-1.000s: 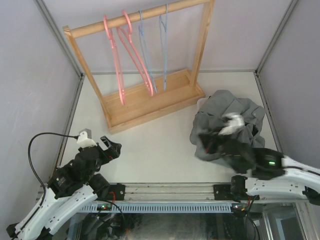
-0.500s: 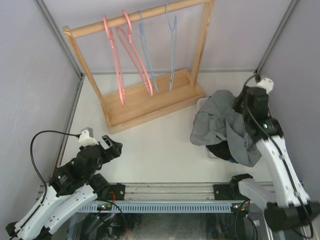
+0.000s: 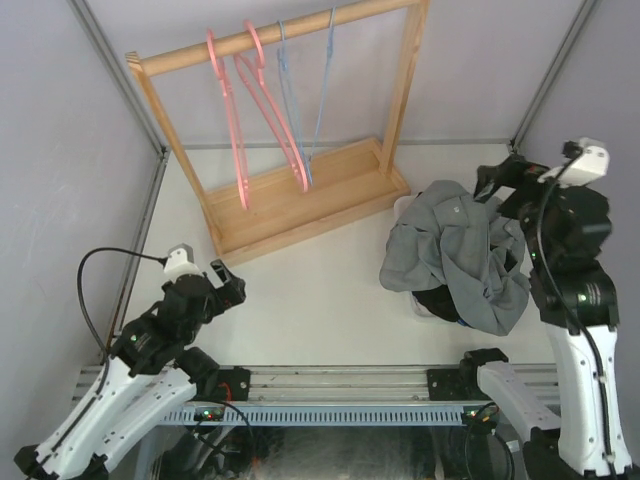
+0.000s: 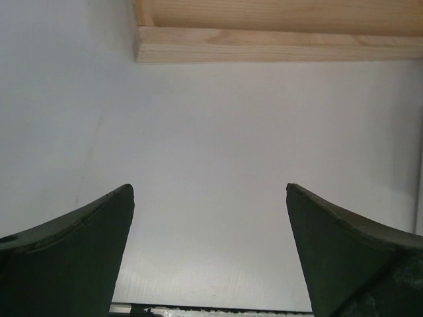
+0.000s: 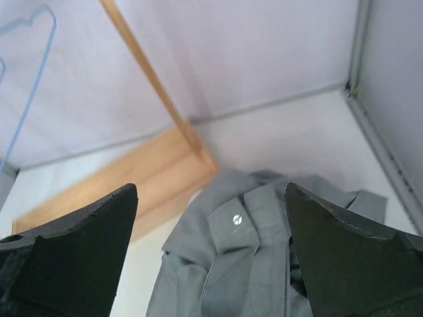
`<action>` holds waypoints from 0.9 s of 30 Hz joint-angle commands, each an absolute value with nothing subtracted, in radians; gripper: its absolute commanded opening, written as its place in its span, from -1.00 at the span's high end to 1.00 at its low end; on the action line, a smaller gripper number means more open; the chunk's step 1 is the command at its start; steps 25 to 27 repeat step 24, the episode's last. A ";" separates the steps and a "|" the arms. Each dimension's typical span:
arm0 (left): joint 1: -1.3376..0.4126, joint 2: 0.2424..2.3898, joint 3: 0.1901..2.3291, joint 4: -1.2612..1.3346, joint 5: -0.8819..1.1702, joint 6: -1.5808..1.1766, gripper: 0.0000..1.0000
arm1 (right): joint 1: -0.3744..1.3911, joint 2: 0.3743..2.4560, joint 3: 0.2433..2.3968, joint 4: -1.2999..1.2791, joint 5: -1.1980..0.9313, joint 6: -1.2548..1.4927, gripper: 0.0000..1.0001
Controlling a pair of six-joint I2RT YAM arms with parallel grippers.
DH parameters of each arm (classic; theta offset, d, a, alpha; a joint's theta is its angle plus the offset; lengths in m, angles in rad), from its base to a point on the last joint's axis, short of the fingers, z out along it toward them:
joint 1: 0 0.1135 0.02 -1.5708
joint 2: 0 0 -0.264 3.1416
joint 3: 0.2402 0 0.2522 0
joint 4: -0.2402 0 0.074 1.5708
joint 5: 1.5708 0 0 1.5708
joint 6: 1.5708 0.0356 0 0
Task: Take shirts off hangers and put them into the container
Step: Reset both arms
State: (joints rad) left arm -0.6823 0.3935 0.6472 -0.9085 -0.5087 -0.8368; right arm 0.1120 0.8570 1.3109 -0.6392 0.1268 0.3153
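A grey shirt [image 3: 455,260] lies crumpled on top of a heap at the right, with a black shirt [image 3: 440,302] peeking out underneath. The container [image 3: 401,206] is almost hidden by the heap; only a bit of white rim shows. My right gripper [image 3: 497,180] hangs open above the heap's far edge, holding nothing. In the right wrist view the grey shirt [image 5: 258,264] lies below my right gripper [image 5: 210,191]. Two pink hangers [image 3: 238,150] and two light-blue hangers [image 3: 325,90] hang bare on the rack. My left gripper [image 3: 228,285] is open over bare table at the near left.
The wooden rack [image 3: 300,205] stands at the back centre, its base [image 4: 277,33] just ahead of my left gripper [image 4: 209,191]. Its right upright post [image 5: 152,79] rises close to the shirt heap. Grey walls close in the table on both sides.
My right gripper has opened and let go of the grey shirt, then risen toward the back right. The shirt now rests on the heap. The rightmost blue hanger swings.
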 commanded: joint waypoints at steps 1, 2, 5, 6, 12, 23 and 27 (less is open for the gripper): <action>-0.449 0.471 0.689 -0.810 -0.345 -0.737 -1.00 | 0.035 0.873 1.322 -0.619 0.155 0.271 -0.86; -0.362 0.471 0.688 -0.802 -0.286 -0.723 -1.00 | 0.002 0.880 1.321 -0.626 0.110 0.293 -0.89; -0.165 0.444 0.724 -0.806 -0.172 -0.678 -1.00 | -0.092 0.895 1.320 -0.647 -0.061 0.385 -0.99; -0.129 0.441 0.757 -0.819 -0.170 -0.659 -1.00 | -0.125 0.892 1.317 -0.650 -0.147 0.400 -0.99; -0.105 0.494 1.113 -0.975 -0.334 -0.550 -1.00 | -0.183 0.812 1.289 -0.676 -0.386 0.354 -0.99; -0.105 0.469 1.377 -0.985 -0.431 -0.455 -1.00 | -0.150 0.644 1.312 -0.709 -0.232 0.385 -0.99; -0.105 0.466 1.377 -0.989 -0.428 -0.455 -1.00 | -0.140 0.644 1.314 -0.717 -0.203 0.383 -0.99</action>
